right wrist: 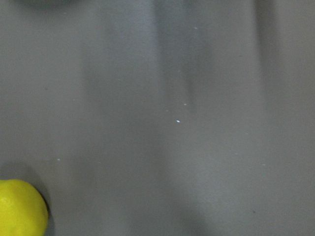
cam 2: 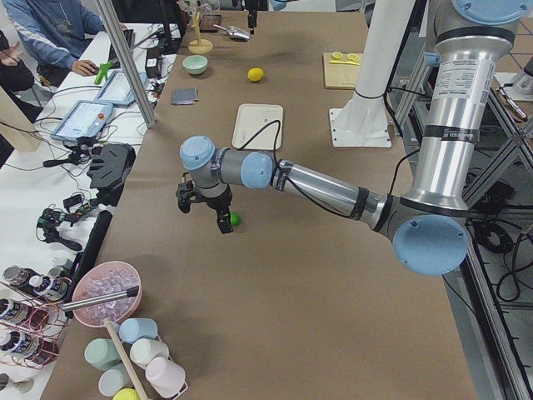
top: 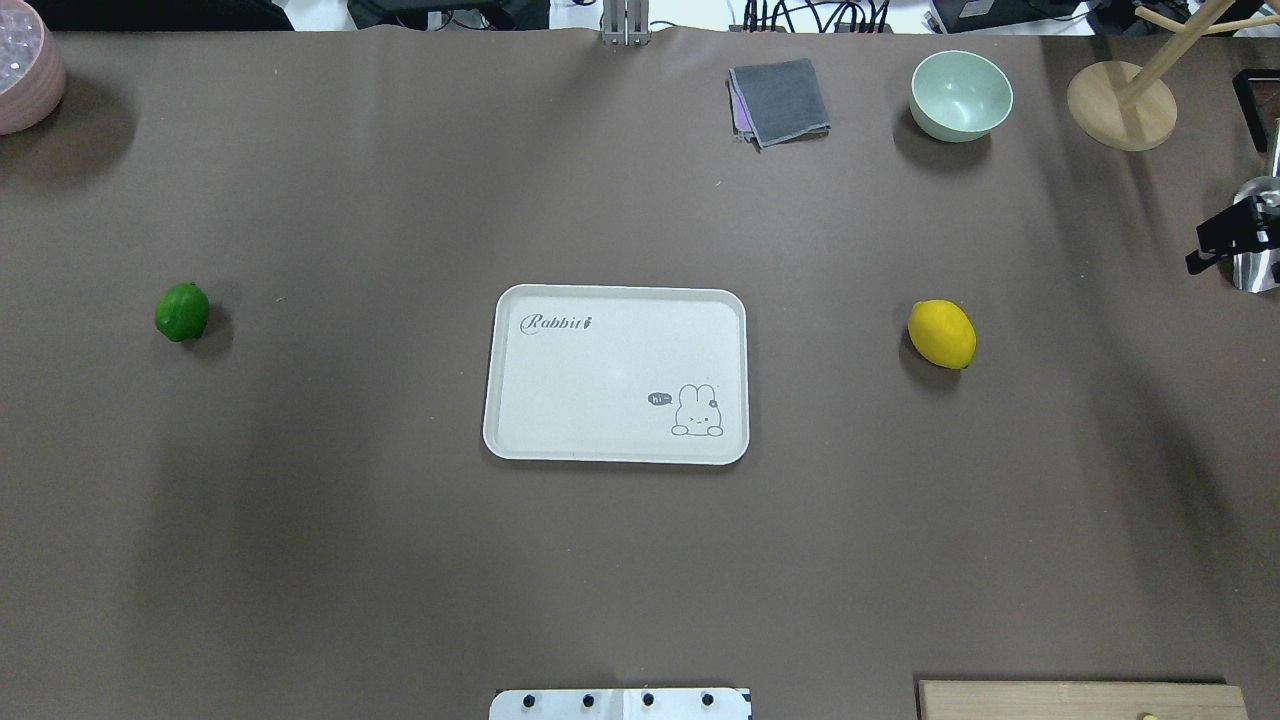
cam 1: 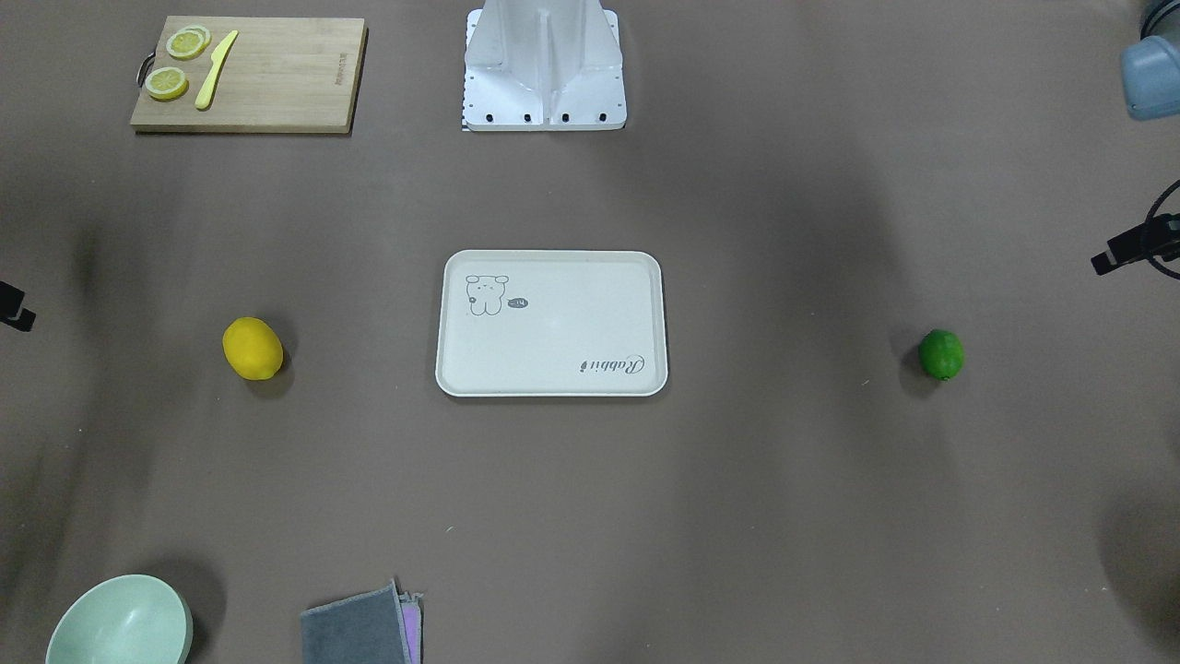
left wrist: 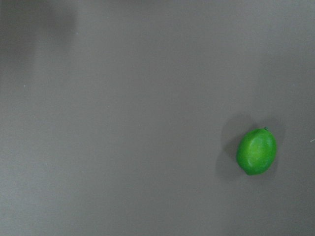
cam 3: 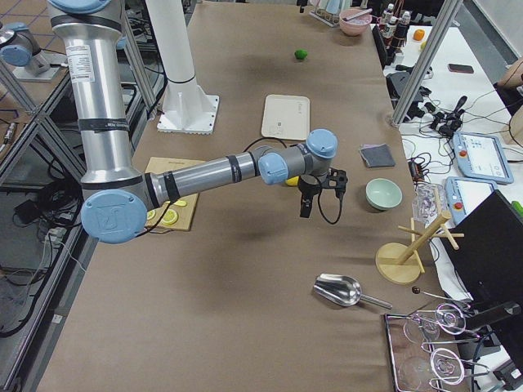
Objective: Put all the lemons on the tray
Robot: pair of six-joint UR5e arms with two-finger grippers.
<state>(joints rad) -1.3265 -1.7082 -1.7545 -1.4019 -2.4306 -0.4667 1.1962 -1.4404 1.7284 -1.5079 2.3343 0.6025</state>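
Note:
The off-white tray (top: 615, 320) with the rabbit drawing lies empty at the table's middle. The green lemon (top: 182, 311) lies on the table to its left, and also shows in the left wrist view (left wrist: 256, 151). The yellow lemon (top: 941, 333) lies to its right, and shows at the bottom-left corner of the right wrist view (right wrist: 19, 209). My left gripper (cam 2: 204, 212) hovers above the table just outside the green lemon; only its edge shows in the front view (cam 1: 1106, 258), but it is open and empty. My right gripper (top: 1195, 250) hovers beyond the yellow lemon, its fingers apart and empty.
A wooden cutting board (cam 1: 277, 78) with lemon slices and a yellow knife lies near the robot base (cam 1: 544, 69). At the far edge are a grey cloth (top: 780, 100), a green bowl (top: 960, 95), a wooden stand (top: 1120, 105) and a pink bowl (top: 25, 75). A metal scoop (cam 3: 339, 290) lies at the right end.

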